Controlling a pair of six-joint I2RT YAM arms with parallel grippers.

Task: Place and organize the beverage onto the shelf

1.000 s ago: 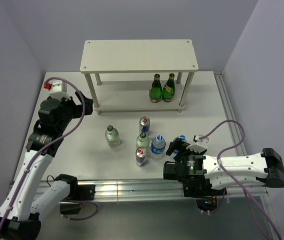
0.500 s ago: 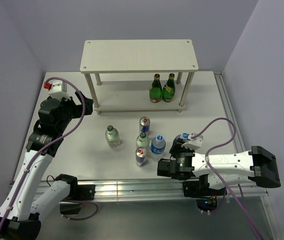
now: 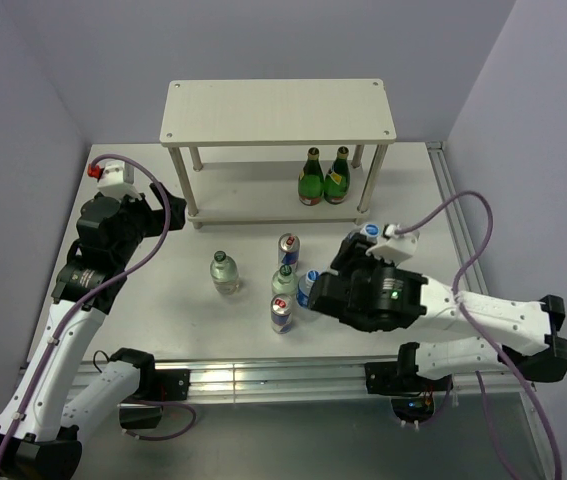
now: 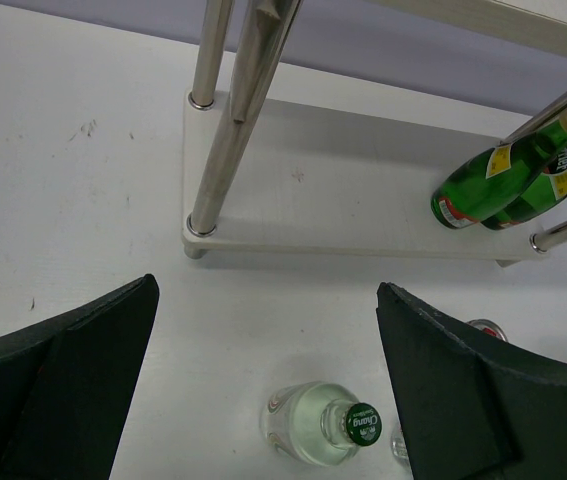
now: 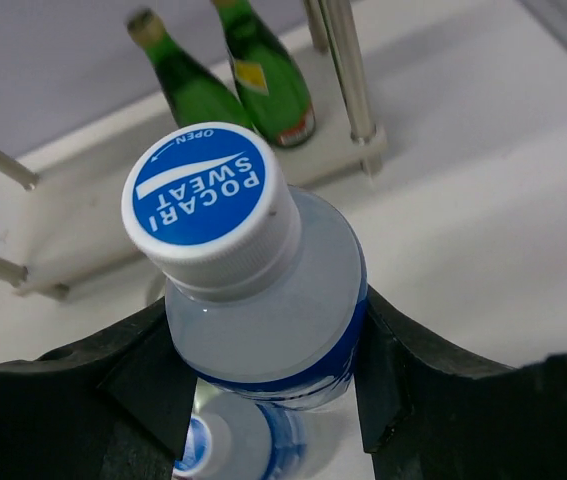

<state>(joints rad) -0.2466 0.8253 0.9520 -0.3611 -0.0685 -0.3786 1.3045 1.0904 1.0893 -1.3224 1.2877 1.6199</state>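
Observation:
My right gripper (image 5: 263, 375) is shut on a clear blue-capped beverage bottle (image 5: 263, 300), held upright off the table; from above its cap (image 3: 368, 232) shows over the right wrist. A second blue-capped bottle (image 3: 308, 287) stands just below and to the left. Two slim cans (image 3: 289, 245) (image 3: 281, 313) and two green-capped bottles (image 3: 224, 270) (image 3: 284, 280) stand mid-table. The shelf (image 3: 275, 110) stands at the back. My left gripper (image 4: 268, 390) hangs open up to the left of the left green-capped bottle (image 4: 323, 425), not touching it.
Two dark green glass bottles (image 3: 311, 178) (image 3: 337, 176) stand at the right end of the shelf's lower board (image 4: 363, 200), beside its right front leg (image 5: 348, 70). A metal rail (image 3: 263, 375) runs along the table's near edge.
The right gripper shut on the blue-capped bottle near the table's front right, lifted it, and carried it up and towards the shelf. The left arm has not moved.

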